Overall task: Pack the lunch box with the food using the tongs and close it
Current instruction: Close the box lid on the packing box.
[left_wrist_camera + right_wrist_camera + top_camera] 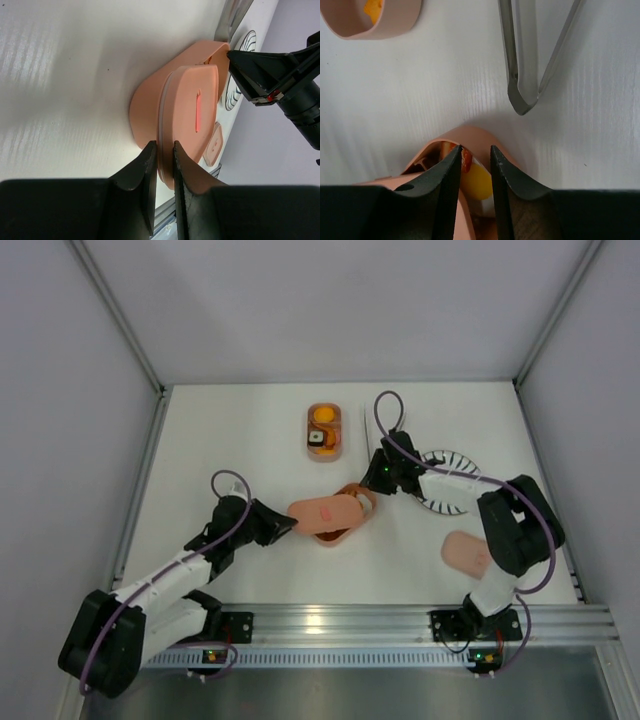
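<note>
The left gripper (291, 526) is clamped on the edge of a pink lid (320, 511), holding it tilted over the open tray (338, 537) at the middle of the top view; the right gripper (369, 494) sits at that tray's right end, jaws a narrow gap apart above the egg (476, 182), and I cannot tell whether they grip anything; the tongs (509, 50) lie on the table (250, 430) at upper centre, just right of a second tray (325, 430); a spare lid (465, 552) lies lower right.
</note>
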